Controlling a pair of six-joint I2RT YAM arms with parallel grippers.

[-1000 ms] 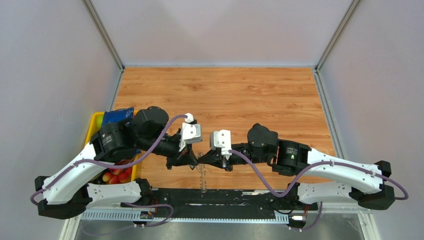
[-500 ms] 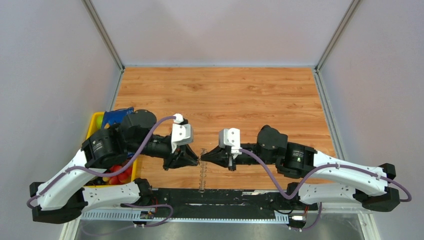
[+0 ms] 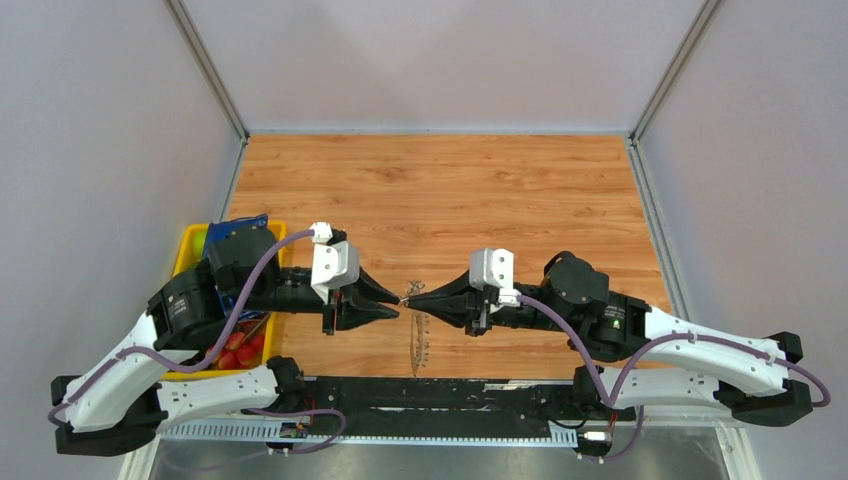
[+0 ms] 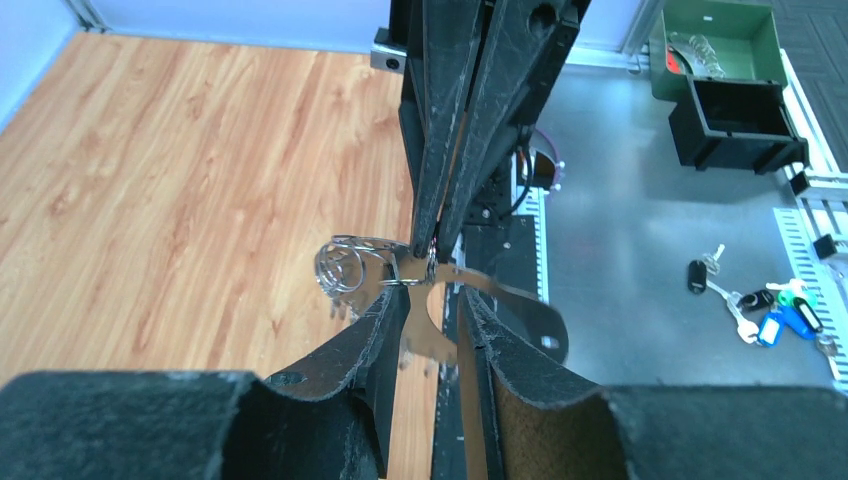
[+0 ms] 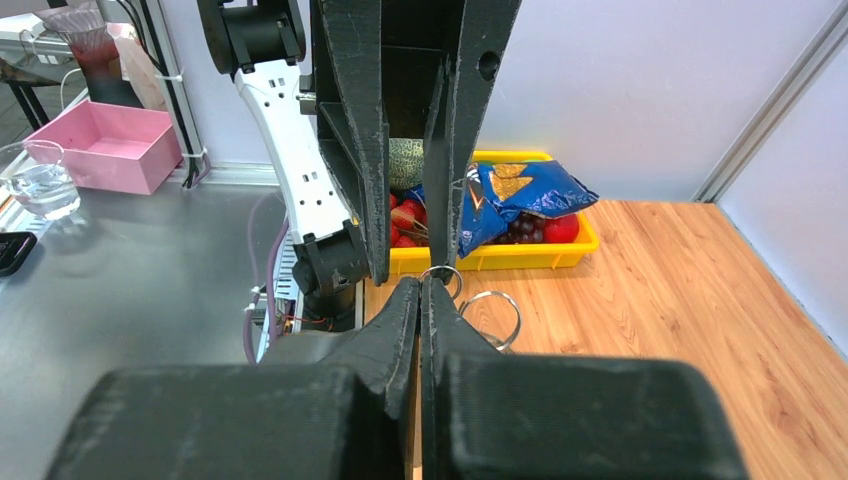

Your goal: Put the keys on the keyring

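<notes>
- The two arms meet nose to nose over the wooden table (image 3: 450, 190), close to the middle of its near edge.
- The right gripper (image 3: 409, 298) has its jaws pressed flat together. It pinches the keyring (image 3: 417, 338) at the very tips.
- In the right wrist view a small wire loop (image 5: 440, 272) peeks out beside those closed tips, and a second ring (image 5: 490, 315) sits just to its right.
- From above, the keyring shows edge-on as a thin grey line with a jagged fringe. It runs from the meeting point toward the table's near edge. I cannot tell whether it touches the wood.
- The left gripper (image 3: 396, 300) has its fingers (image 4: 385, 320) apart, one on each side of the right gripper's tips. A curved silver piece lies in the gap. I cannot tell whether the fingers touch it.
- A bunch of wire coils (image 4: 345, 268) hangs just beside the pinched spot.
- A key (image 4: 697, 275) with a black head lies off the table on the grey metal bench (image 4: 640, 200), well apart from both grippers. More tagged keys (image 4: 780, 318) lie near it.
- A yellow bin (image 3: 188, 252) of fruit with a blue bag (image 5: 520, 190) stands at the table's left edge.
</notes>
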